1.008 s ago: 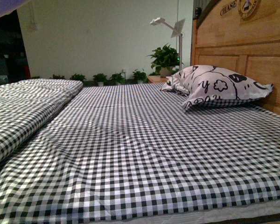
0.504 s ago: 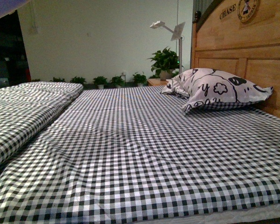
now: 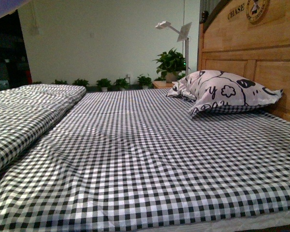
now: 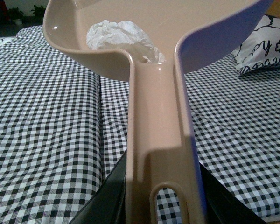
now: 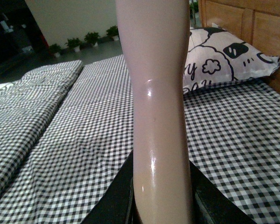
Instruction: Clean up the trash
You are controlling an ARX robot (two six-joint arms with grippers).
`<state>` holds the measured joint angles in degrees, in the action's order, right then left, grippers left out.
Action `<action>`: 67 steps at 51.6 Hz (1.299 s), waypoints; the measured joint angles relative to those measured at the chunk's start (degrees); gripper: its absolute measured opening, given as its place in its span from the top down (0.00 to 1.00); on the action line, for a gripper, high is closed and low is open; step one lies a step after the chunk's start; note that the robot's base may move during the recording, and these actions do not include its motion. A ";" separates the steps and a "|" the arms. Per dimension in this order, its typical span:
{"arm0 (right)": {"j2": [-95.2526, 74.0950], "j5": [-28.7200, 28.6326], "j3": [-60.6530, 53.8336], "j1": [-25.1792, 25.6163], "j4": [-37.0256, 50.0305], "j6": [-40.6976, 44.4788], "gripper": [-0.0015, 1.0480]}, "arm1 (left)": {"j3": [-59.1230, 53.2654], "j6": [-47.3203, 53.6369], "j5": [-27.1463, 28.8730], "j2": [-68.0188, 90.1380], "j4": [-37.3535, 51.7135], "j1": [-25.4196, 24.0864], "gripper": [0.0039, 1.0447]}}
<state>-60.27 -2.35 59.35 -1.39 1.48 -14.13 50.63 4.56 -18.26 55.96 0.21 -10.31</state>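
Note:
A white crumpled wad, the trash (image 4: 119, 39), lies inside the scoop of the pinkish-beige dustpan (image 4: 158, 121), which is held up above the checked bed. My left gripper (image 4: 163, 205) is shut on the dustpan's handle, its dark jaws pressed against both sides. In the right wrist view a glossy beige brush handle (image 5: 158, 107) rises upright, and my right gripper (image 5: 161, 205) is shut on its lower part. The brush head is out of view. Neither arm shows in the front view.
A black-and-white checked sheet (image 3: 150, 159) covers the bed. A white pillow with black drawings (image 3: 227, 92) leans by the wooden headboard (image 3: 261, 53). A folded checked quilt (image 3: 24, 111) lies at the left. Potted plants (image 3: 170, 62) and a lamp stand behind.
The front view tilted up slightly earlier on, so the bed and pillow sit a little lower in the picture. Nothing on the bed has moved.

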 joint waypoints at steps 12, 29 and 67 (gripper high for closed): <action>0.00 -0.02 0.00 0.00 0.00 0.00 0.81 | 0.00 0.00 0.00 0.00 0.00 0.00 0.75; 0.00 0.00 0.00 0.00 0.00 0.00 0.81 | 0.00 0.00 0.00 0.00 0.00 -0.02 0.75; 0.00 0.00 0.00 0.00 0.00 0.00 0.81 | 0.00 0.00 0.00 0.00 0.00 -0.02 0.75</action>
